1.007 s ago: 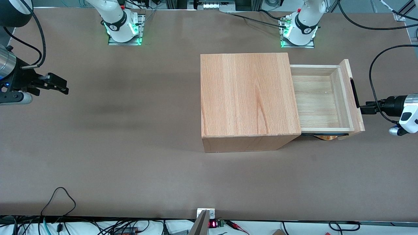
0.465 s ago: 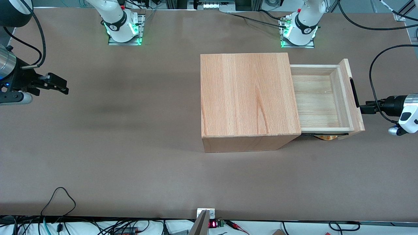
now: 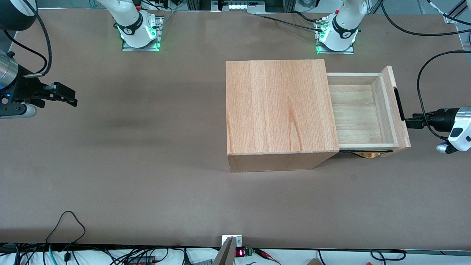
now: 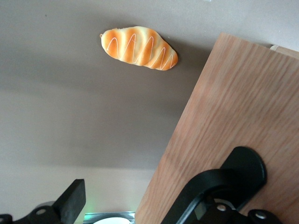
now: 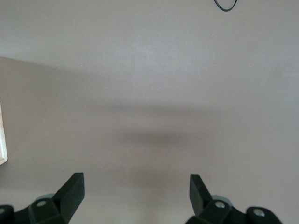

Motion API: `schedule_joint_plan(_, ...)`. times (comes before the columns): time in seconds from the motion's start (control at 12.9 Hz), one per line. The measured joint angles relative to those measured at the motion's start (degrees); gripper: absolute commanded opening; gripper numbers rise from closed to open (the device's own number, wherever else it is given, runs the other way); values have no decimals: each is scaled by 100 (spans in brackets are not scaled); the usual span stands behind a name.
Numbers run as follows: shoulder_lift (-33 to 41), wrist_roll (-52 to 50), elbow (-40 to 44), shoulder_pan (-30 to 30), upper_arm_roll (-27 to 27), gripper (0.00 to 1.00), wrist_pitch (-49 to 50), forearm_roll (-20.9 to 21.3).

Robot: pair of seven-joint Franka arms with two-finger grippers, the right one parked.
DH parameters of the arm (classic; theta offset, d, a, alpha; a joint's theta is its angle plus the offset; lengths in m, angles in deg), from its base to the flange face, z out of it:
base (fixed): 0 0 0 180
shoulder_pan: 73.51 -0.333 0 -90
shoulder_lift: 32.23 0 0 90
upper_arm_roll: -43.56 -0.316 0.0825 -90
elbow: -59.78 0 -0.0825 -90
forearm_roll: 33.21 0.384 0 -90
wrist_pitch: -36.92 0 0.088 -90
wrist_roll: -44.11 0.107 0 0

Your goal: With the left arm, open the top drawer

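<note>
The top drawer (image 3: 358,110) stands pulled well out of the wooden cabinet (image 3: 279,106), its pale floor bare. A black bar handle (image 3: 399,105) runs along its front panel (image 4: 233,102). My left arm (image 3: 458,129) reaches in level from the working arm's end of the table. Its gripper (image 3: 409,121) is at the handle's end nearer the front camera. In the left wrist view the gripper (image 4: 138,189) is open: one finger (image 4: 205,184) lies against the handle (image 4: 245,163), and the other finger (image 4: 72,200) hangs over the table off the panel's edge.
A toy bread loaf (image 4: 139,47) with white stripes lies on the brown table under the open drawer; only its edge (image 3: 368,155) shows in the front view. A black cable (image 3: 423,84) loops above my wrist. The arm bases (image 3: 336,33) stand farthest from the front camera.
My gripper has not moved. The drawer stays pulled out about as far as before.
</note>
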Motion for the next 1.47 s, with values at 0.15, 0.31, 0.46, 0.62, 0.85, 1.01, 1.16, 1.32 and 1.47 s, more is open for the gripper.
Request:
schedule_joint_plan(0.15, -1, -52, 220, 4, 22, 100, 65, -2)
schedule_joint_plan(0.31, -1, -142, 437, 2, 32, 100, 90, -194)
schedule_joint_plan(0.46, -9, -160, 494, -19, 13, 100, 89, -328)
schedule_joint_plan(0.62, -27, -160, 494, -30, -1, 100, 89, -349)
schedule_joint_plan(0.85, -30, -160, 495, -30, -1, 100, 99, -349)
schedule_joint_plan(1.01, -30, -160, 512, -30, -1, 100, 123, -349)
schedule_joint_plan(1.16, -30, -160, 529, -29, 6, 100, 133, -342)
schedule_joint_plan(1.32, -30, -160, 534, -28, 19, 100, 136, -340)
schedule_joint_plan(1.47, -28, -160, 556, -28, 22, 100, 201, -337)
